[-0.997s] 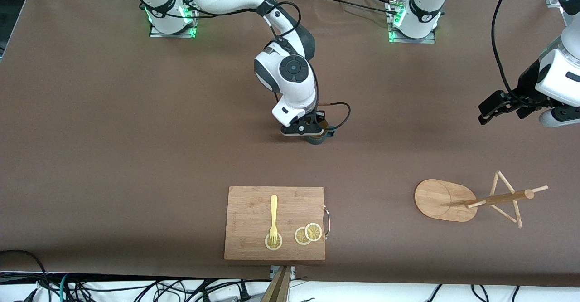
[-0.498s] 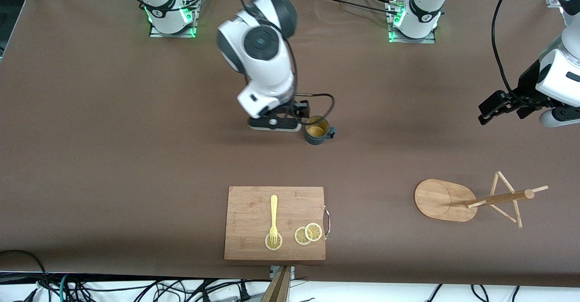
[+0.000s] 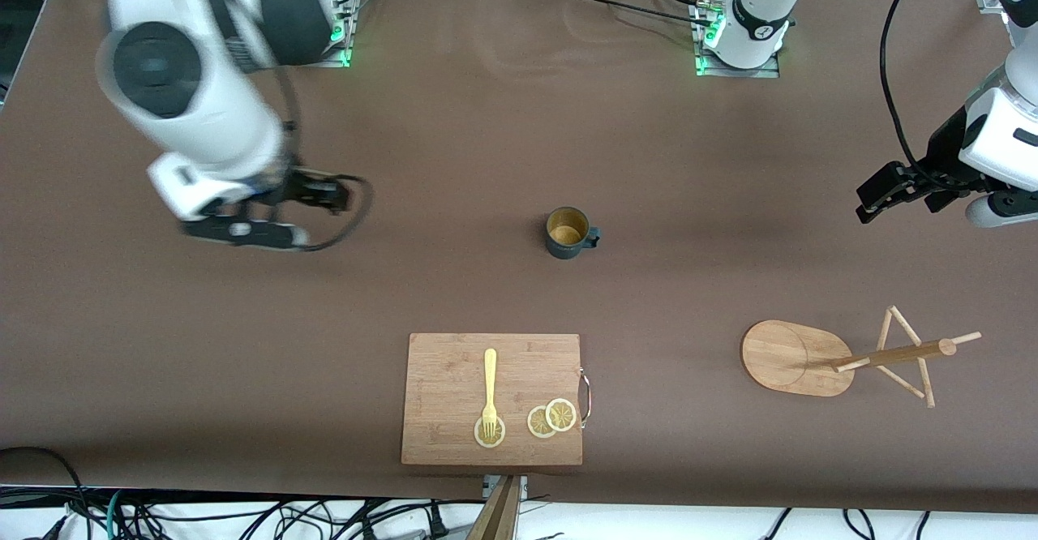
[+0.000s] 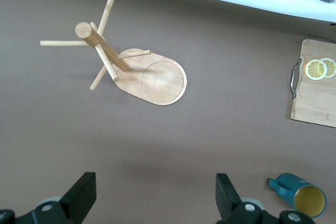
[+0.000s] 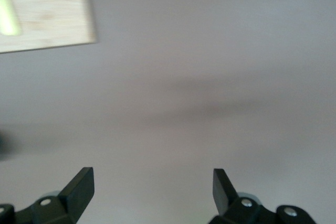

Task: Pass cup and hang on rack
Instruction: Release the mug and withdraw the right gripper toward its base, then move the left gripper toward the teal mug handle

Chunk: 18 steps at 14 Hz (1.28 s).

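Observation:
The dark teal cup [image 3: 568, 233] stands upright in the middle of the table, its handle toward the left arm's end, and nothing touches it. It also shows in the left wrist view [image 4: 302, 199]. The wooden rack [image 3: 796, 357] stands nearer to the front camera, toward the left arm's end, and shows in the left wrist view [image 4: 152, 77]. My right gripper [image 3: 243, 233] is open and empty over bare table toward the right arm's end, well away from the cup. In its wrist view it [image 5: 151, 184] holds nothing. My left gripper [image 3: 872, 203] waits open and empty over the left arm's end [image 4: 155, 190].
A wooden cutting board [image 3: 454, 435] lies near the front edge with a yellow fork [image 3: 490, 390] and lemon slices [image 3: 551, 418] on it. Its corner shows in the right wrist view [image 5: 47, 9] and its handle side in the left wrist view [image 4: 317, 103].
My right gripper has let go of the cup and swung up and away toward the right arm's end. The cup stays standing where it was set. The left arm has not moved.

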Tool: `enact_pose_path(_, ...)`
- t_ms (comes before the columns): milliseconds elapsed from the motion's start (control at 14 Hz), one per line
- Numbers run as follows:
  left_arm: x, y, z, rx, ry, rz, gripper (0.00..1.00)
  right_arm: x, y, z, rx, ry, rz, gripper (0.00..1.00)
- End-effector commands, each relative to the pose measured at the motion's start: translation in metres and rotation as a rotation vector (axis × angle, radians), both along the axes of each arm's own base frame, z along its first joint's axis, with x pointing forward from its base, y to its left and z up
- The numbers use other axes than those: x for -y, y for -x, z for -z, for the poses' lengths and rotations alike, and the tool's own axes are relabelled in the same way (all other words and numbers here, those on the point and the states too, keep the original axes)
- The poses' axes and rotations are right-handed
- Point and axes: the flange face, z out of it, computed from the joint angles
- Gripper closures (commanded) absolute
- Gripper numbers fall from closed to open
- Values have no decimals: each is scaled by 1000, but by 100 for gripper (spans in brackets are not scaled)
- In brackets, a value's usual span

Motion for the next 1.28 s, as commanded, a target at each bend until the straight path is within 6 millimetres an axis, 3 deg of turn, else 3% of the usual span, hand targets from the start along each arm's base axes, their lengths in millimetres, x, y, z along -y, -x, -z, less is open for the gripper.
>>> enact_pose_path(0, -3, -1, -5, -1, 0, 0, 0, 76, 8, -16, -50, -27, -54, 0)
enact_pose_path(71, -1, -2, -3, -3, -3, 4, 0, 109, 12, -26, -44, -50, -86, 0)
enact_pose_path(214, 5, -5, 4, -13, 0, 15, 0, 136, 13, -12, -45, -60, -90, 0)
enact_pose_path(285, 4, -12, 18, -35, -3, 17, 0, 162, 21, -10, -29, -93, -67, 0)
enact_pose_path(427, 3, -13, 25, -52, -1, 14, 0, 199, 39, -2, 0, -128, -101, 0)
enact_pose_path(498, 3, -13, 31, -67, -4, 11, 0, 207, 41, -1, -7, -108, -138, 0)
enact_pose_path(712, 10, -19, 75, -192, -11, 32, 0, 217, 47, -2, -9, -105, -147, 0)
enact_pose_path(854, 27, -16, 77, -195, -16, 65, 0, 228, 59, 4, 8, -109, -133, 0)
enact_pose_path(1068, 35, -6, 97, -180, -12, 80, 0, 243, 66, 7, 8, -117, -144, 0)
enact_pose_path(1211, 38, 5, 130, -126, -9, 118, 0, 252, 66, 8, 5, -129, -162, 0)
